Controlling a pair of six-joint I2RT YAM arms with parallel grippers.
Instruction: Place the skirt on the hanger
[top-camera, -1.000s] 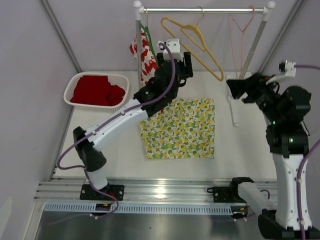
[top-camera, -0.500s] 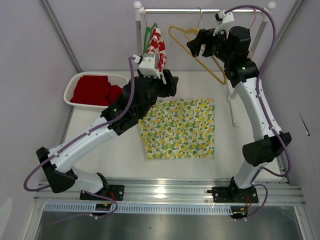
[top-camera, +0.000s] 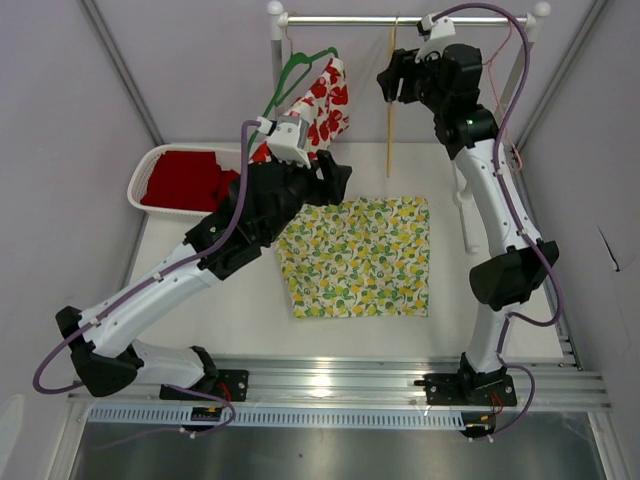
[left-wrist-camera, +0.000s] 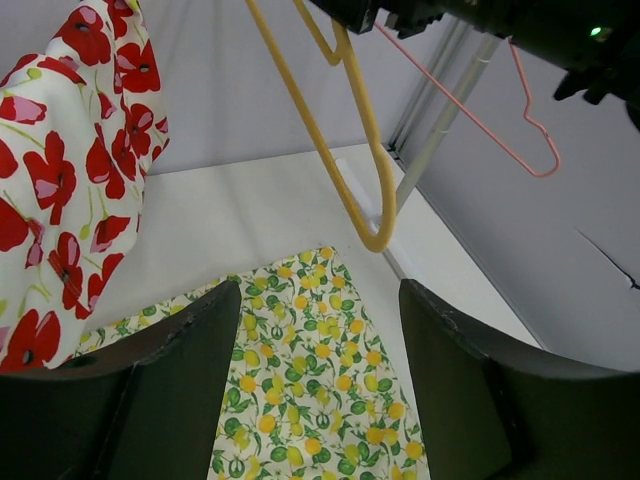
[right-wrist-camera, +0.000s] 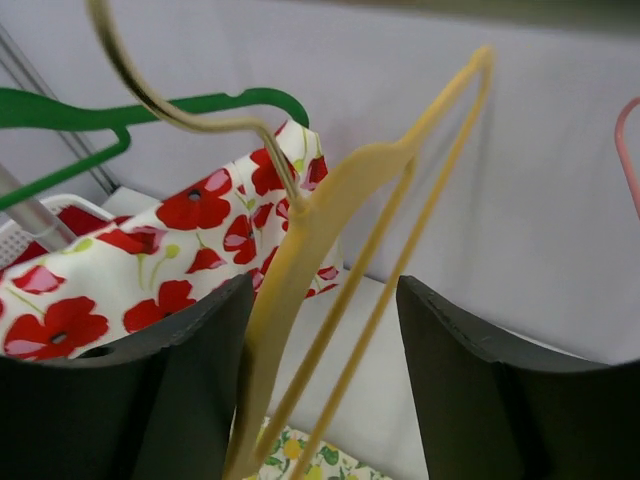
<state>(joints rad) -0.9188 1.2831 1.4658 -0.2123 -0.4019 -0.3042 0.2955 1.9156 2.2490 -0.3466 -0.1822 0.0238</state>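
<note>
Bright, even, diffuse light from overhead. Only faint soft shadows on table (top-camera: 215, 325) left of skirt (top-camera: 360, 255). Glare streak on metal rail (top-camera: 320, 384) below skirt. Right wrist view: yellow hanger (right-wrist-camera: 300, 260) above skirt slightly soft, close-up.

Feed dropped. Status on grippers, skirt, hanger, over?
Left gripper open over lemon skirt, flat on table. Right gripper open around yellow hanger on rail. Poppy garment hangs beside left gripper.
</note>
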